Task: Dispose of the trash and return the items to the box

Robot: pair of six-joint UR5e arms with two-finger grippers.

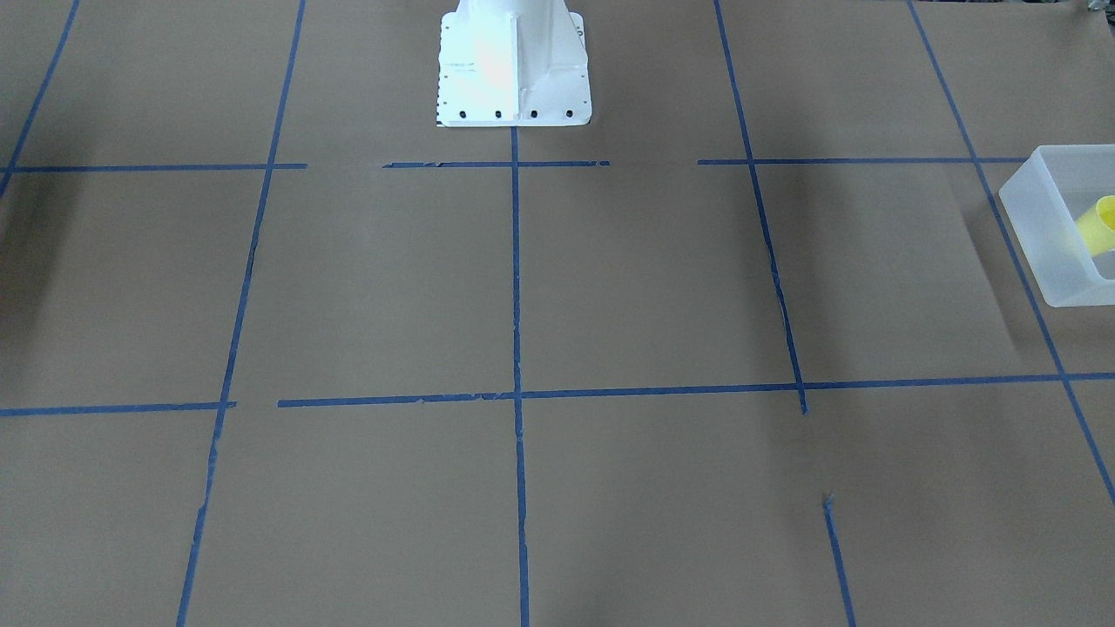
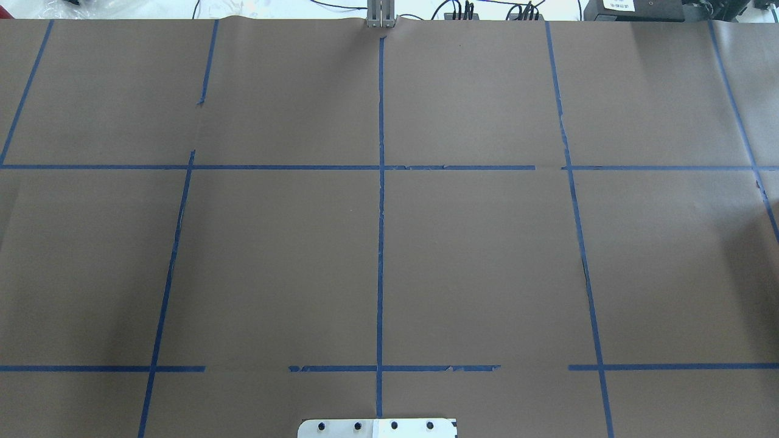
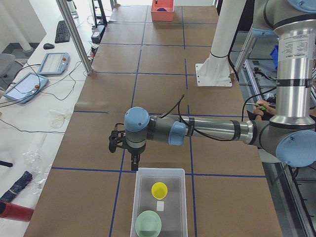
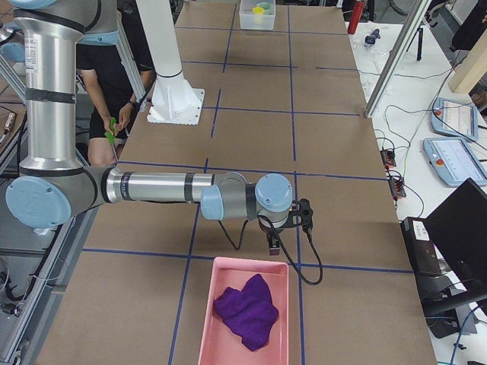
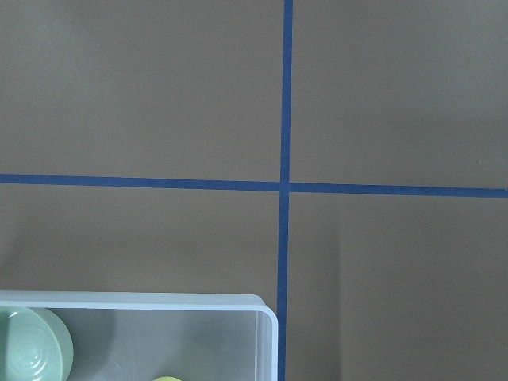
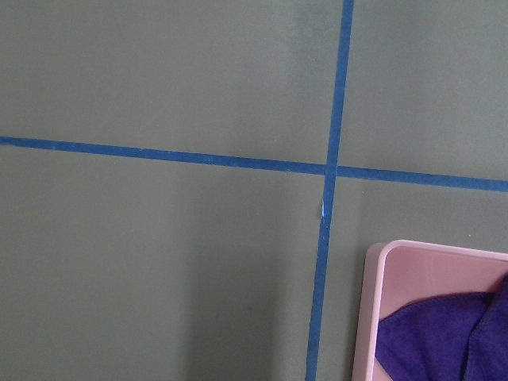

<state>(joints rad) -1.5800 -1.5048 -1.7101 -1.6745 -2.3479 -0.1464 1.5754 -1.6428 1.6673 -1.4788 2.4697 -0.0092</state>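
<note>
The frosted white box (image 3: 160, 170) sits at the table's left end. In it stand the yellow cup (image 3: 159, 190) and the mint-green bowl (image 3: 148, 223). My left gripper (image 3: 134, 160) hangs just beyond the box's far wall, above bare table; I cannot tell if it is open or shut. The left wrist view shows the box's corner (image 5: 159, 302), the bowl (image 5: 28, 353) and a sliver of the cup (image 5: 167, 379). The box (image 1: 1041, 235) and cup (image 1: 1099, 222) also show at the front-facing view's right edge. My right gripper (image 4: 272, 247) hangs by a pink bin; its state is unclear.
The pink bin (image 4: 251, 262) at the table's right end holds a purple cloth (image 4: 247, 304); both show in the right wrist view, bin (image 6: 369, 302) and cloth (image 6: 444, 333). The white robot base (image 1: 514, 65) stands mid-table. Brown paper with blue tape lines covers the table.
</note>
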